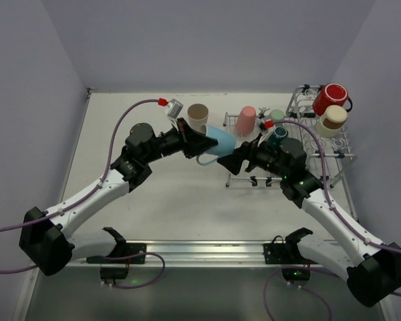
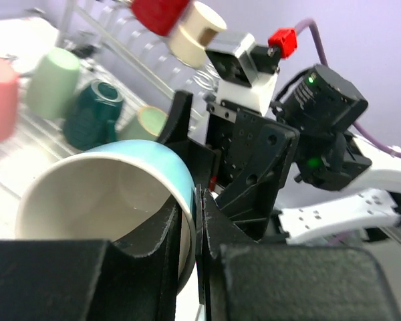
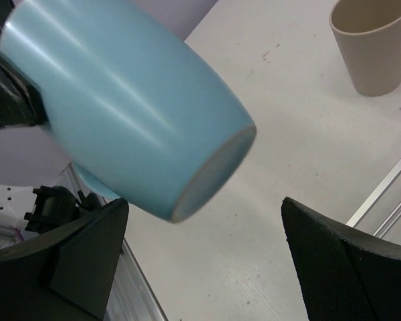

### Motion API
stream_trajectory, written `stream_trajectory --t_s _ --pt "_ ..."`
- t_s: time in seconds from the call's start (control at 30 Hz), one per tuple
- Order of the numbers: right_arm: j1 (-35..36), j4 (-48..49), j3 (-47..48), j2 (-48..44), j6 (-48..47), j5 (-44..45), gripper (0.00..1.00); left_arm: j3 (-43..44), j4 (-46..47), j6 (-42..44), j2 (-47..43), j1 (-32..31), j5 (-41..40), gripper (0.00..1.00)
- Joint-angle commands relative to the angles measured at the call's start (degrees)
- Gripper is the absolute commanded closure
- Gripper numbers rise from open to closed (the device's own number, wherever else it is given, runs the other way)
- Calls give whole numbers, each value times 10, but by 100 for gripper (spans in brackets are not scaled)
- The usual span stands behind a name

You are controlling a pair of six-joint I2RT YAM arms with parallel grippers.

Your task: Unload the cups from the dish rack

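A light blue mug (image 1: 218, 142) hangs tilted over the table, left of the dish rack (image 1: 323, 153). My left gripper (image 1: 199, 142) is shut on its rim, one finger inside the mug (image 2: 107, 194) and one outside. My right gripper (image 1: 242, 156) stands open just right of the mug's base (image 3: 127, 100), touching nothing. In the rack are a pink cup (image 1: 247, 120), a sage green cup (image 1: 277, 116) and a dark teal cup (image 1: 278, 134). A red mug (image 1: 330, 98) and a cream cup (image 1: 334, 120) sit on the raised loops. A beige tumbler (image 1: 198, 115) stands upright on the table.
The rack's left edge (image 3: 387, 194) lies close under my right gripper. The two arms nearly meet at the middle of the table (image 1: 180, 194). Walls close the table in at the back and sides.
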Motion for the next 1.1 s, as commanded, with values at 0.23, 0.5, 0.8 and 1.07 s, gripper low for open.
stream_trajectory --t_s 0.23,0.5,0.8,1.07 --pt "-1 18 8 8 13 -20 1 84 -205 121 -58 2 -266 100" --pt "-2 -12 3 -8 0 6 1 138 -321 175 -30 56 -404 100" --pt "-1 -47 7 -14 17 26 1 200 -380 215 102 180 -486 100" --pt "23 -56 4 -31 28 45 1 271 -410 241 248 272 -522 100"
